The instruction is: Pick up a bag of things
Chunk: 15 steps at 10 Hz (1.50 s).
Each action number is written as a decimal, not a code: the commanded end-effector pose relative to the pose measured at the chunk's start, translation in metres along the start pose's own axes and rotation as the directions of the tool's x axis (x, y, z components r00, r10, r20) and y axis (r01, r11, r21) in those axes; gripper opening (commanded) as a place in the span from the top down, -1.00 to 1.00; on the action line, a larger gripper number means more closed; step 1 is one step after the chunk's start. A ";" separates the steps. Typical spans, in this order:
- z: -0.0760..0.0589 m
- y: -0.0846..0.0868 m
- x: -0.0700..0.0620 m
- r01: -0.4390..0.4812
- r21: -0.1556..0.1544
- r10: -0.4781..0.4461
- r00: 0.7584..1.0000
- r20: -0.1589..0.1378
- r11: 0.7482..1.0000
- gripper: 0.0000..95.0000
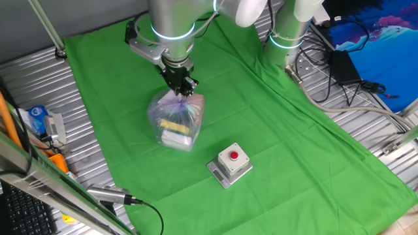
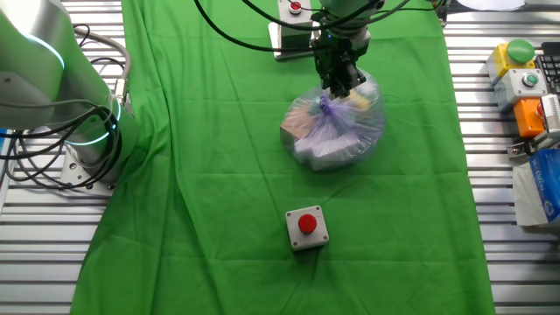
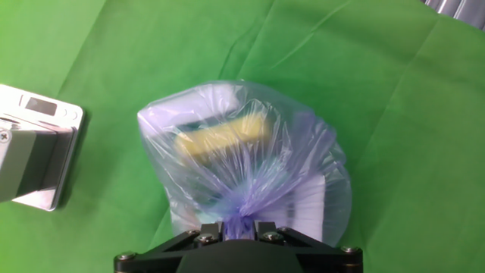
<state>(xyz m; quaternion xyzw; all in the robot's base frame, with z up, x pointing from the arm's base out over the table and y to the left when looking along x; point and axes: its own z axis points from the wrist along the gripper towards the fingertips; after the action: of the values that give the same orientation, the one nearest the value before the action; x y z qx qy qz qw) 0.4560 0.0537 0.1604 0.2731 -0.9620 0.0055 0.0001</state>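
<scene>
Though gathered, bag [image 3: 242,167] translucent, purplish.

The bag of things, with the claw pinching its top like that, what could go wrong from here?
1. The claw is shut on only the gathered neck of the bag of things; the thin plastic might slip out or tear under the load.
2. The yellow item and white item sit loose inside, so the bag could swing when raised.
3. A swinging bag might bump the grey box with a red button on the green cloth.
</scene>
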 end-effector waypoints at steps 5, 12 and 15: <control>0.000 0.000 -0.001 0.141 -0.020 -0.141 0.990 -0.009 0.990 0.60; 0.000 0.000 -0.001 0.142 -0.020 -0.142 0.990 -0.009 0.990 0.60; 0.000 0.000 -0.001 0.141 -0.020 -0.141 0.990 -0.009 0.990 0.60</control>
<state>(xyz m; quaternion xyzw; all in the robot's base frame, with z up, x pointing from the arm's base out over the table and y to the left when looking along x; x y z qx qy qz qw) 0.4567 0.0539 0.1606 0.3405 -0.9402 -0.0027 0.0079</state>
